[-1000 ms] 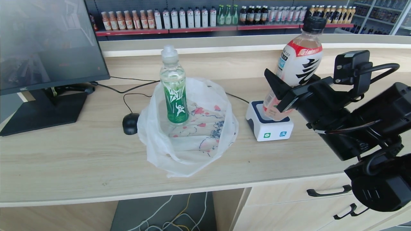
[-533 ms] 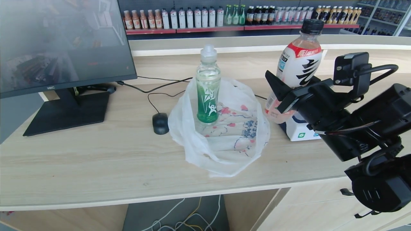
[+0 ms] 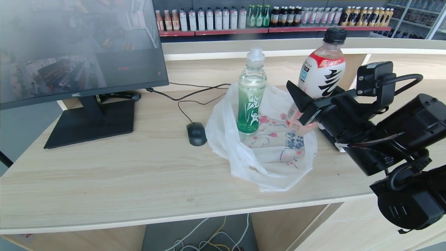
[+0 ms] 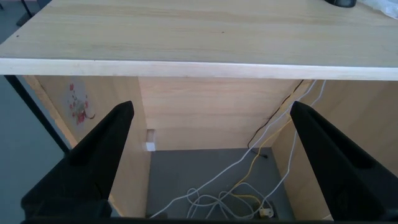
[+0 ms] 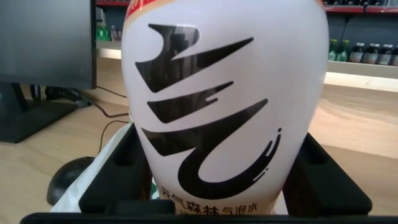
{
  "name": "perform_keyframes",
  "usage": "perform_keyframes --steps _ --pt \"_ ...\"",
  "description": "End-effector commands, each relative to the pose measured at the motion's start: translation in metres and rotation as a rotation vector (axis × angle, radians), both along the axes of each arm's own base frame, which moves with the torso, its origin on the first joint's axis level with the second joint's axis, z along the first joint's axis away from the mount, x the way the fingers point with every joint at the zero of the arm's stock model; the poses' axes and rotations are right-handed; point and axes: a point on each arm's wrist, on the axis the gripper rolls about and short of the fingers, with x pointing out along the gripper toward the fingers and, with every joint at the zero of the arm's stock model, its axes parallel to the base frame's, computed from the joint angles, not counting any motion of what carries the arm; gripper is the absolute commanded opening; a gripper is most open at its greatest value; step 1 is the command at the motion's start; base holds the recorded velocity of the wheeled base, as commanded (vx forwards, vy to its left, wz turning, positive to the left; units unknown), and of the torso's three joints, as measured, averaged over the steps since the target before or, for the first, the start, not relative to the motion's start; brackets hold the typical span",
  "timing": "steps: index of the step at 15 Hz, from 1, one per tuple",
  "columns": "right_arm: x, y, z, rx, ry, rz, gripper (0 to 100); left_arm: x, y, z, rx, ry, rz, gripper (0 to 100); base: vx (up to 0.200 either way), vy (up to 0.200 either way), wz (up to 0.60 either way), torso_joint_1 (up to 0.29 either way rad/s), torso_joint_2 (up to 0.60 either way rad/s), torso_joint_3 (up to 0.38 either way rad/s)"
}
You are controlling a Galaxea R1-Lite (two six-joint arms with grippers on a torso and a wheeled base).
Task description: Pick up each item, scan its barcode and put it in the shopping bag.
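My head camera has swung, and my right arm has carried the white-labelled bottle (image 3: pixel 322 75) across; it now hangs tilted over the rim of the crinkly translucent shopping bag (image 3: pixel 271 167). The right gripper (image 3: pixel 306 104) clamps the bottle's smooth lower body. A green bottle (image 3: pixel 250 101) stands upright inside the bag. The left gripper (image 4: pixel 211 149) gapes wide, low before the wooden counter (image 4: pixel 186 37).

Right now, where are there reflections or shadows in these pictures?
Head view: the dark monitor mirrors the shop; the shopping bag casts a faint shadow on the counter. Left wrist view: the space under the counter is darker than its top.
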Motion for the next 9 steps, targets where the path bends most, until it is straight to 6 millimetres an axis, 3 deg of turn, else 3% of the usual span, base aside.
perform_keyframes --steps 1,9 --pt "0.004 0.003 -0.006 -0.009 0.014 0.008 0 0.000 0.000 0.000 0.000 -0.002 0.003 100 0.000 0.000 0.00 0.000 0.00 0.000" --pt "0.018 0.011 -0.027 -0.019 0.080 0.016 0 0.000 0.000 0.000 0.000 0.000 0.001 100 0.000 0.000 0.00 0.000 0.00 0.000"
